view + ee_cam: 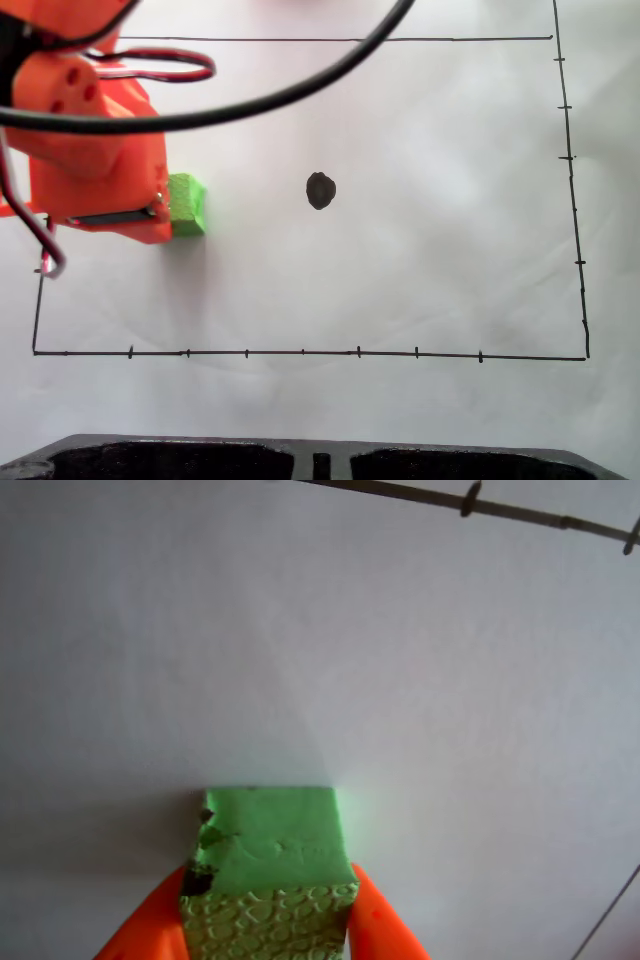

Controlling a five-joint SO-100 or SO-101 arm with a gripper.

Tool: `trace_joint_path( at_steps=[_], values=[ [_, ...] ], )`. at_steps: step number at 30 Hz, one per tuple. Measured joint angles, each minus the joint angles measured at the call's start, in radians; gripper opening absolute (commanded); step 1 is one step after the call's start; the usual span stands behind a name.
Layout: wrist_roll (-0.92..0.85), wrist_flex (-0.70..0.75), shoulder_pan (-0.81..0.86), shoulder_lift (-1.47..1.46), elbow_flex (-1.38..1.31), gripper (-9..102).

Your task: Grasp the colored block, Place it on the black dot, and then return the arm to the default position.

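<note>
Green block (270, 865), crackle-textured with a dark chipped corner, sits pinched between orange jaws.

Setting: hobby or lab robot test bench. Evidence: white paper sheet (420, 280) covering the table, hand-drawn black border with tick marks (300, 353), orange 3D-printed arm (95, 150) at the sheet's left edge, loose cables (250, 100).
</note>
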Motion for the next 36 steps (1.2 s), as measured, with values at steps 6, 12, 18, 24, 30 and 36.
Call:
trace_joint_path(
  at_steps=[6, 12, 18, 24, 30, 36],
  values=[
    [0.041, 0.052, 0.005, 0.000, 0.000, 11],
    [0.074, 0.167, -0.017, 0.064, 0.000, 10],
    [0.146, 0.230, -0.064, 0.143, 0.000, 6],
    [0.232, 0.270, -0.170, 0.170, 0.000, 5],
    [0.310, 0.265, -0.281, 0.170, 0.002, 6],
    [0.334, 0.236, -0.400, 0.152, 0.028, 6]
  ],
)
